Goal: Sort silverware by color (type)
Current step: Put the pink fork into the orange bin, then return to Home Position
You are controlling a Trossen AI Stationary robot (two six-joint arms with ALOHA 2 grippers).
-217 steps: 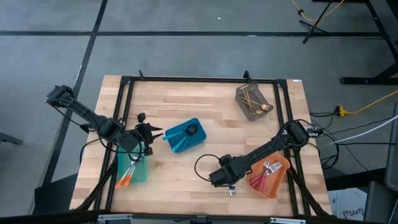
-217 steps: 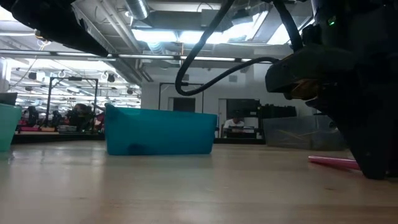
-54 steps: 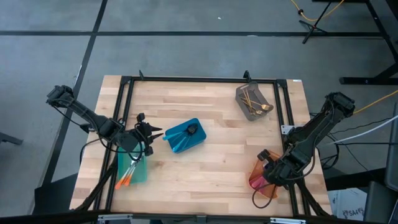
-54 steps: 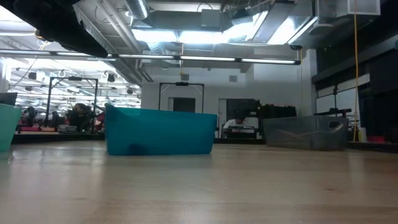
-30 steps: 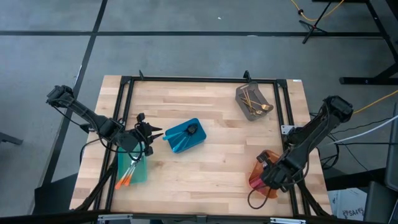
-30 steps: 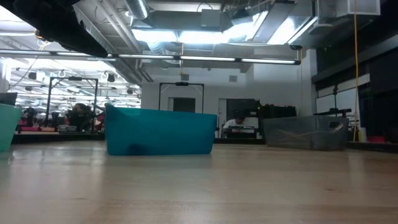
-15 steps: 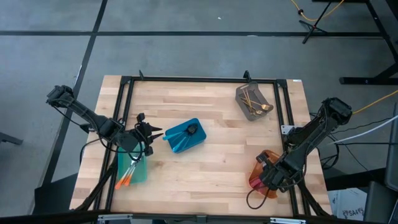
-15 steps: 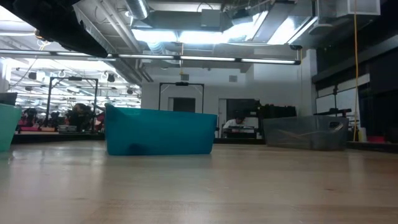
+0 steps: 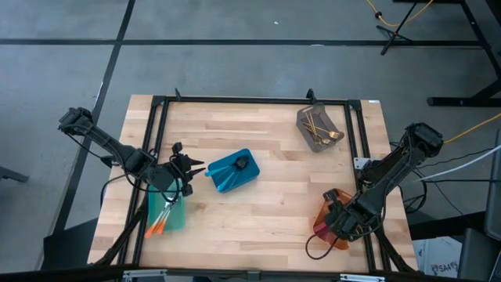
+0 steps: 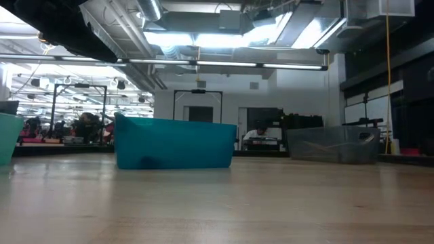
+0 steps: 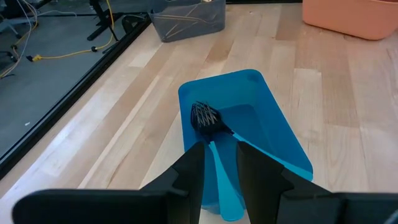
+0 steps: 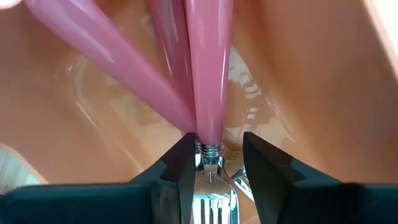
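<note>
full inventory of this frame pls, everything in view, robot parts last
Table: one, light wood, black frame around it.
Blue bin: one, table centre; holds at least two blue-handled utensils with dark heads.
Teal bin: one, left side near the front; holds orange-handled utensils, count unclear.
Grey bin: one, back right; holds gold utensils, count unclear.
Orange bin: one, front right, mostly under the right arm.
Pink-handled utensils: at least three, inside the orange bin; the nearest has a silver fork head.
Left gripper: beside the blue bin's left end, fingers apart, holding nothing.
Right gripper: down in the orange bin, fingers either side of a pink-handled fork.
</note>
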